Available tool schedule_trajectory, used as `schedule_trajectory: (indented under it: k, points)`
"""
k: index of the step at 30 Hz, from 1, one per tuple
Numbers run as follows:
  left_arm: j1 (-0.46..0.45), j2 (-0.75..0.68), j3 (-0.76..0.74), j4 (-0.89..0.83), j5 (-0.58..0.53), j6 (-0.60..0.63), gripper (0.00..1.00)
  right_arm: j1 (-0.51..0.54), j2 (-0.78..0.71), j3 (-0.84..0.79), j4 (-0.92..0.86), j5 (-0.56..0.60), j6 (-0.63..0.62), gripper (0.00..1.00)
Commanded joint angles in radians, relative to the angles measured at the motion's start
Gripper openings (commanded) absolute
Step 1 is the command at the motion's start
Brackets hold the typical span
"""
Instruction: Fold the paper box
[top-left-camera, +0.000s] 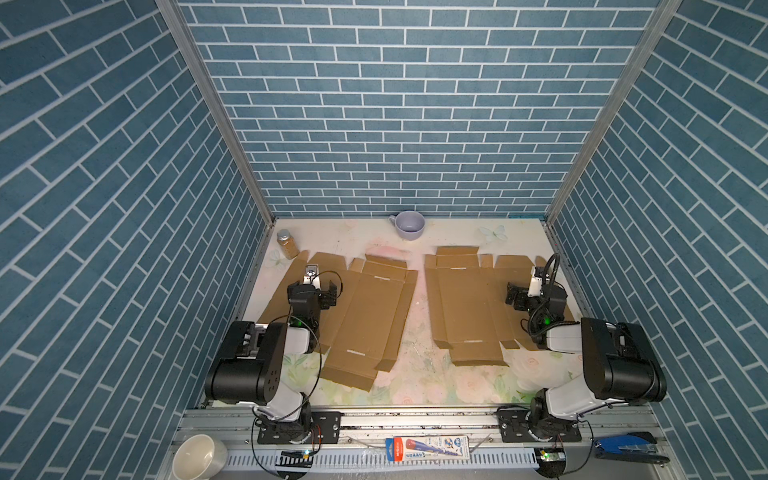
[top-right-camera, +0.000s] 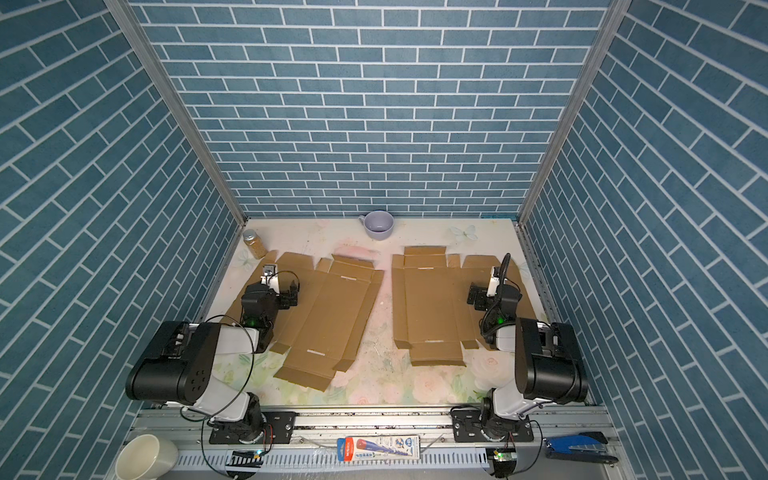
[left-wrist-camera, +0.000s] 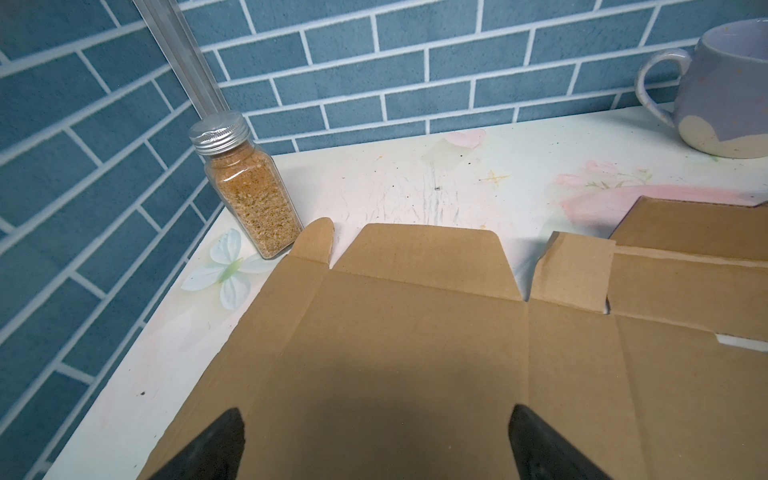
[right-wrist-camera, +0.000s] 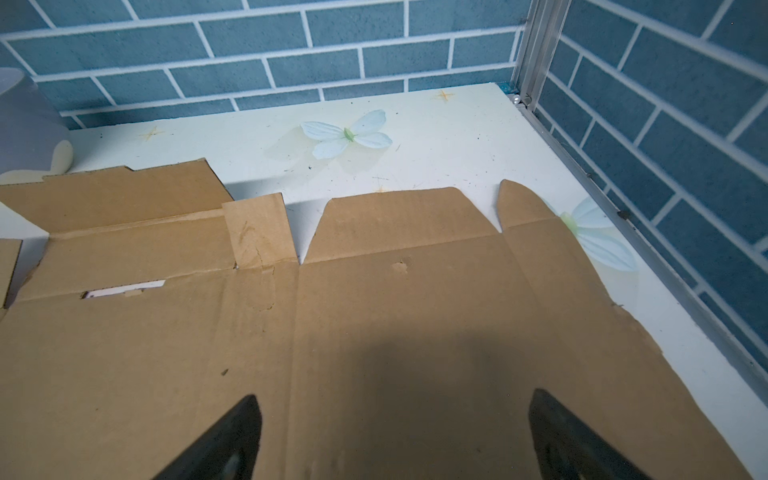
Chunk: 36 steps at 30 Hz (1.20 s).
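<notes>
The left paper box (top-left-camera: 365, 316) and right paper box (top-left-camera: 469, 307) lie flat, unprinted, mid-frame on the counter (top-left-camera: 415, 374). Left gripper (left-wrist-camera: 376, 415) and right gripper (right-wrist-camera: 395, 399), spread wide, hover over them. Print on the bottom-centre packet (top-left-camera: 428, 449) is illegible.

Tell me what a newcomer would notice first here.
Two flat, unfolded cardboard blanks lie side by side on the floral table: the left blank angled, the right blank squarer. Each arm is poised over its blank's outer half, left gripper and right gripper both open, holding nothing. A lavender mug sits by the back wall, a spice jar in the back-left corner.
</notes>
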Motion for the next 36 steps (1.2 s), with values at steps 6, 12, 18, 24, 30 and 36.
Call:
schedule_trajectory:
  k: [6, 12, 18, 24, 30, 36]
  points:
    - [0.004, -0.004, 0.014, 0.000, -0.012, -0.012, 1.00, 0.002, 0.005, 0.027, 0.010, 0.011, -0.014, 0.99]
    - [-0.010, -0.047, 0.031, -0.055, -0.070, -0.012, 1.00, 0.003, -0.017, 0.031, -0.011, -0.010, -0.025, 0.99]
    - [-0.135, -0.277, 0.118, -0.343, -0.276, 0.009, 0.99, 0.058, -0.203, 0.107, -0.339, 0.205, 0.038, 0.99]
    - [-0.181, -0.383, 0.271, -0.672, -0.347, -0.129, 1.00, 0.118, -0.374, 0.294, -0.867, 0.341, 0.222, 0.99]
    - [-0.119, -0.454, 0.428, -0.965, -0.079, -0.452, 1.00, 0.080, -0.458, 0.270, -0.819, -0.136, 0.516, 0.97]
    - [0.009, -0.450, 0.454, -0.986, 0.216, -0.552, 0.88, 0.092, -0.420, 0.291, -0.877, -0.230, 0.698, 0.73]
